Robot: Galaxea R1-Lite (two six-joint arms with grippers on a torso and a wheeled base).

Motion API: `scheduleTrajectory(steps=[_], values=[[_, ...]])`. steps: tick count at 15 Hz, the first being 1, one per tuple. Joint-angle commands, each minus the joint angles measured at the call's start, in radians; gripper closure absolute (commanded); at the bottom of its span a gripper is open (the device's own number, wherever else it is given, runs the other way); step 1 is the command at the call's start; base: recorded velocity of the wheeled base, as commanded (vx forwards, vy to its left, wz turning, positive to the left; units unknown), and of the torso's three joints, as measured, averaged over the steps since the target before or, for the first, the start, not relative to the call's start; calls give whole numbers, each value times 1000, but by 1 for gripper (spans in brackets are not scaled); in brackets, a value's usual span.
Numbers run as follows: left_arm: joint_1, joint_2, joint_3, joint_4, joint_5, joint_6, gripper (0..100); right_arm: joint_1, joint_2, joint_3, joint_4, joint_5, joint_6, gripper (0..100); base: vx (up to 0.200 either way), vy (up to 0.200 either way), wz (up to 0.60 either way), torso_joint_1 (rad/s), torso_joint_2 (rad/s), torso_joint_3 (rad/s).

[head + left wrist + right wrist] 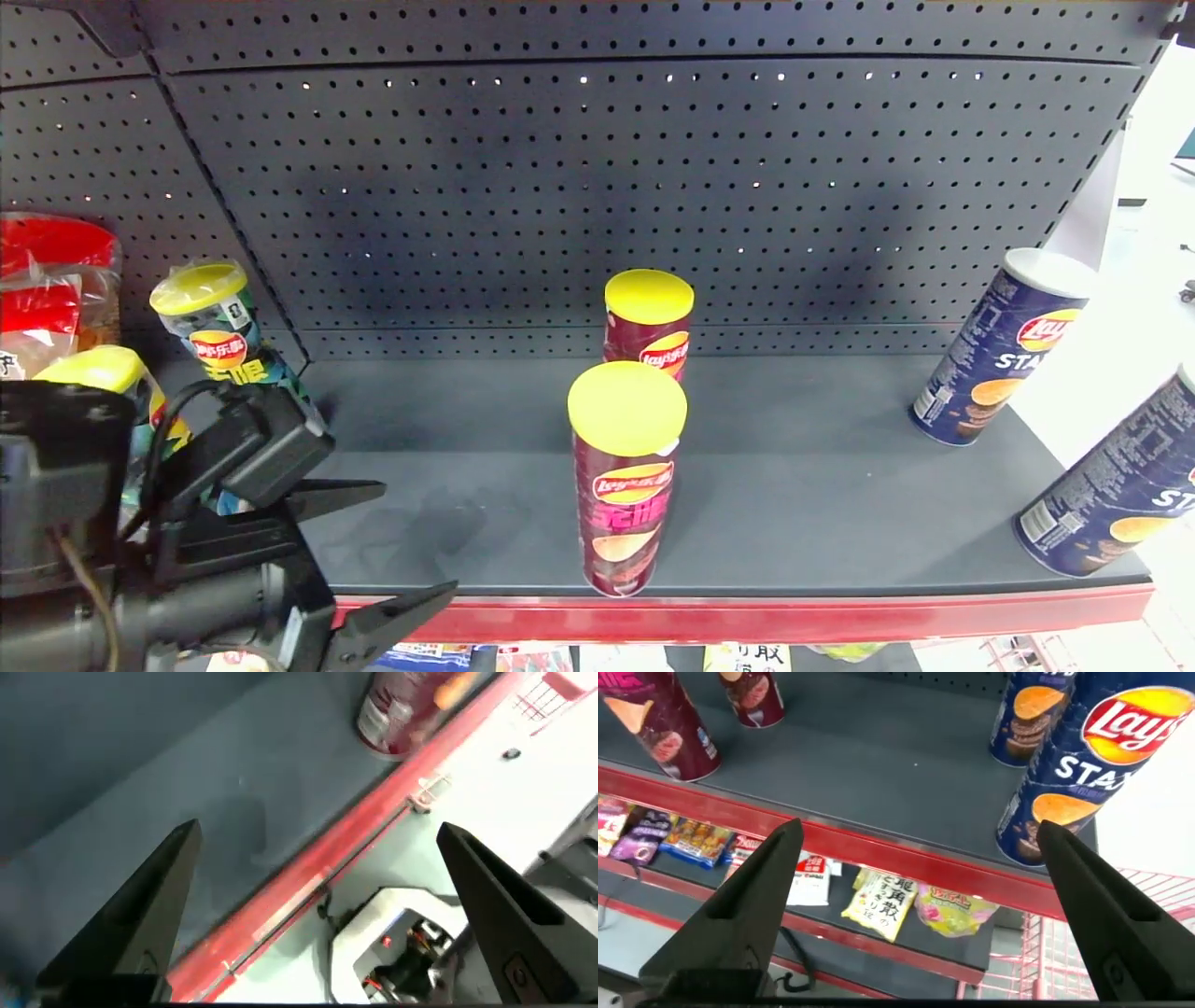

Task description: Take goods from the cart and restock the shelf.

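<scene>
Left claw spread wide and empty at the shelf front lip, maroon can upright just beyond its tips, right claw equally wide, holding nothing, so I'd judge a fetch is next: reach the cart, grip fresh stock.

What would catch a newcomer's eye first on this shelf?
Two maroon chip cans with bright yellow lids stand in the middle of the shelf, the front can near its red edge and the back can behind it. The rear blue can and the front blue can stand at the right end, and the left gripper hangs open at the front edge on the left.
</scene>
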Motion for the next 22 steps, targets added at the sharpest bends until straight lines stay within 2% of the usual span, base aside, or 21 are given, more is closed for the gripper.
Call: scheduleTrajectory(steps=[1,3,14,22], values=[[-60,169,-49,-22,-3,-1,0,0,8,-1,0,1,1,0,0,0,0,0,0,0],[-69,210,-54,-22,-6,1,0,0,6,-6,0,1,1,0,0,0,0,0,0,0],[-67,388,-212,-22,20,2,0,0,17,-34,-2,1,1,0,0,0,0,0,0,0],[-69,443,-256,-22,20,2,0,0,34,-53,0,-1,3,0,0,0,0,0,0,0]])
